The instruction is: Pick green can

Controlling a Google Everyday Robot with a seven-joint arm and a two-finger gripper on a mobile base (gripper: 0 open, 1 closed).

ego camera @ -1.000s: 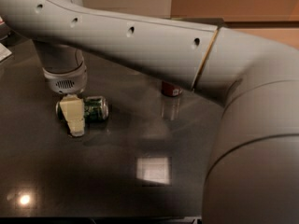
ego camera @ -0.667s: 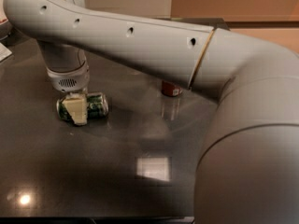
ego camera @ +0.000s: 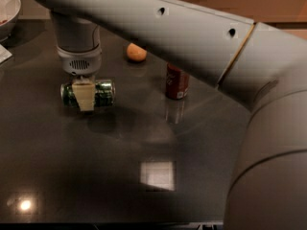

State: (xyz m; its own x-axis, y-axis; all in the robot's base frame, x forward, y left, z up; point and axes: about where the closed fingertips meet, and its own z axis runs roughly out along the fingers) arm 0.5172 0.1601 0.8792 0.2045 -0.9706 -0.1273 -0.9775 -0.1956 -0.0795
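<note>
The green can (ego camera: 103,93) lies on its side at the left of the dark table (ego camera: 96,176), silver ends pointing left and right. My gripper (ego camera: 86,94) hangs straight down from the grey wrist and is shut on the can's middle. One pale finger (ego camera: 85,97) crosses the can's front; the other finger is hidden behind the can. The can seems held slightly above the table, with a dark shadow under it.
A reddish-brown can (ego camera: 177,82) stands upright right of the green can. An orange round fruit (ego camera: 136,52) lies behind it. A white bowl (ego camera: 8,6) sits at the far left corner. My large grey arm fills the top and right.
The gripper has moved from the can's left end to its middle and closed on it. The can now sits higher in the view, and the fruit and red can show more fully.
</note>
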